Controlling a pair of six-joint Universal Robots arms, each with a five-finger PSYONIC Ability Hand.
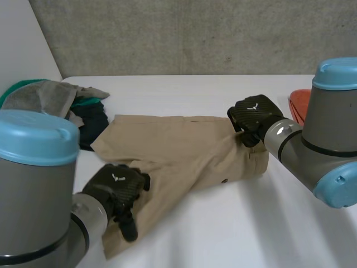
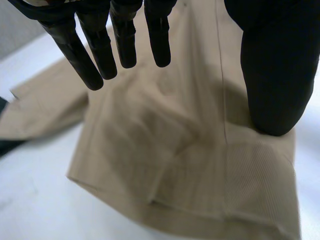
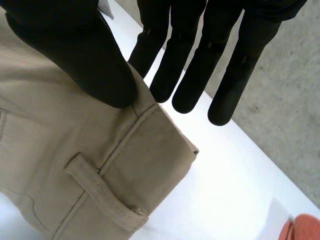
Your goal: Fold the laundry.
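White, smooth table (image 1: 234, 223) up front. The left hand (image 1: 117, 187) sits at the end of a trouser leg, fingers (image 2: 100, 55) straight and spread above the cloth, thumb open above it too, gripping nothing. The tan twill trousers (image 1: 184, 151) run rumpled from there up to the right hand (image 1: 254, 117). Its thumb presses the waistband corner near a belt loop (image 3: 102, 192), fingers straight past the edge. Beyond the left hand is a crumpled clothes pile (image 1: 67, 103). Behind it all, a rough concrete wall (image 1: 184, 33).
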